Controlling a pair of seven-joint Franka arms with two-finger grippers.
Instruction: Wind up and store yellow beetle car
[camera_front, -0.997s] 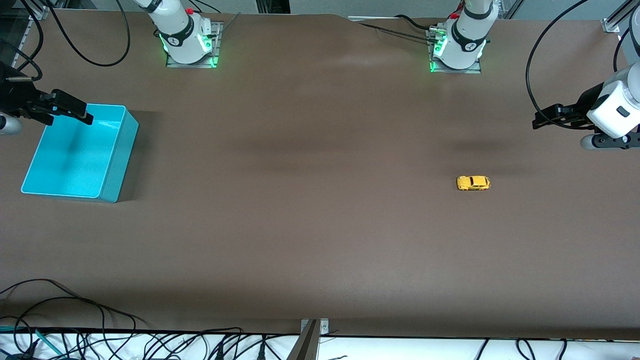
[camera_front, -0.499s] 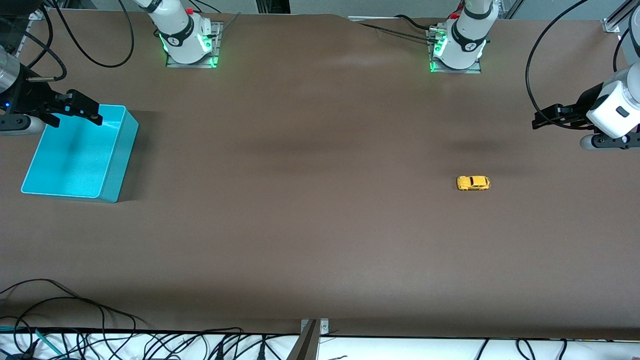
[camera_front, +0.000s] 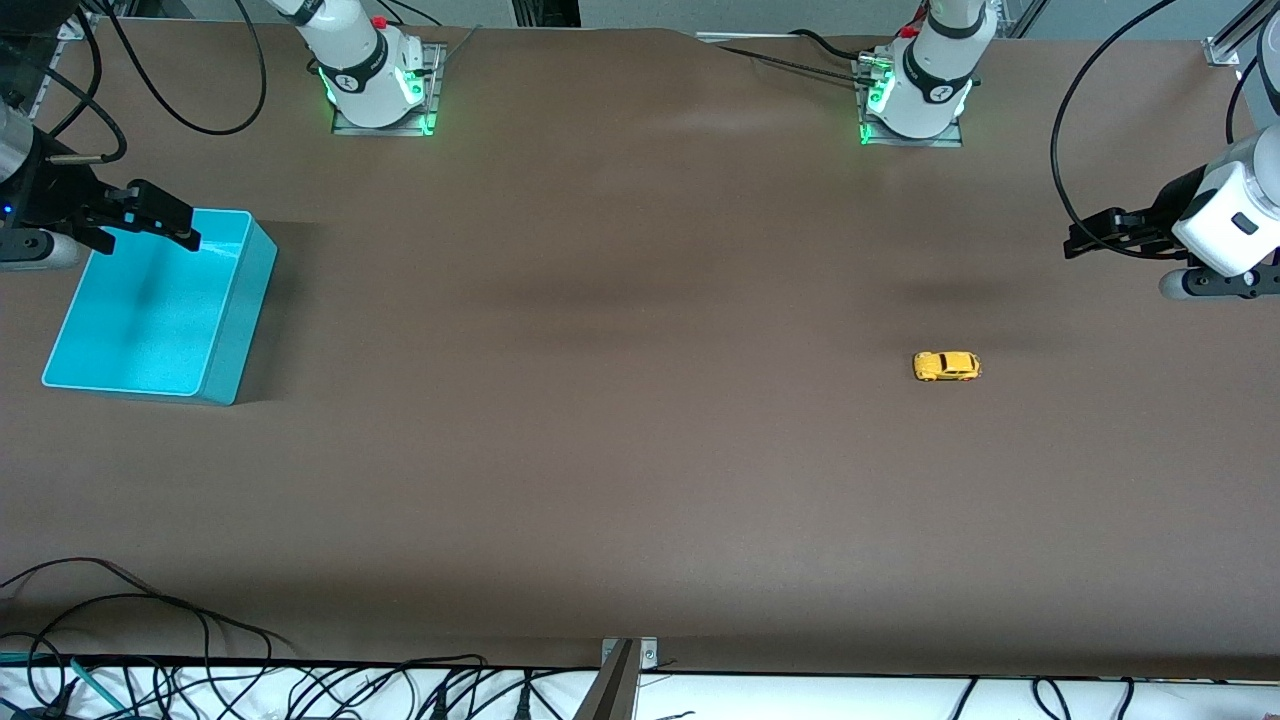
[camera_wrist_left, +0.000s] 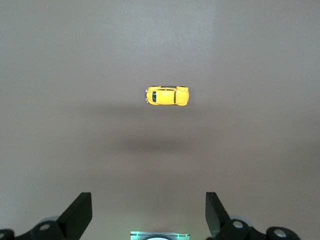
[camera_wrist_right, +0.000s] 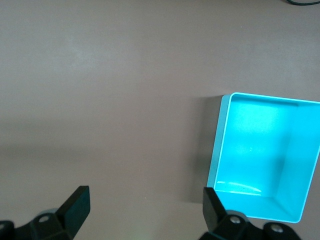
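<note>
One yellow beetle car, wheels indistinct

I count one yellow beetle car and one teal bin on my table. Two grippers, both mine: left gripper, right gripper.

Left arm: reaches in from its base toward its own end of the surface, wrist raised in the air. Left gripper hangs above bare surface, jaws spread wide with nothing between them; both fingertips show in the left wrist view.

Right arm: extended to its own end of the surface, wrist up in the air. Right gripper jaws wide apart, holding nothing.
</note>
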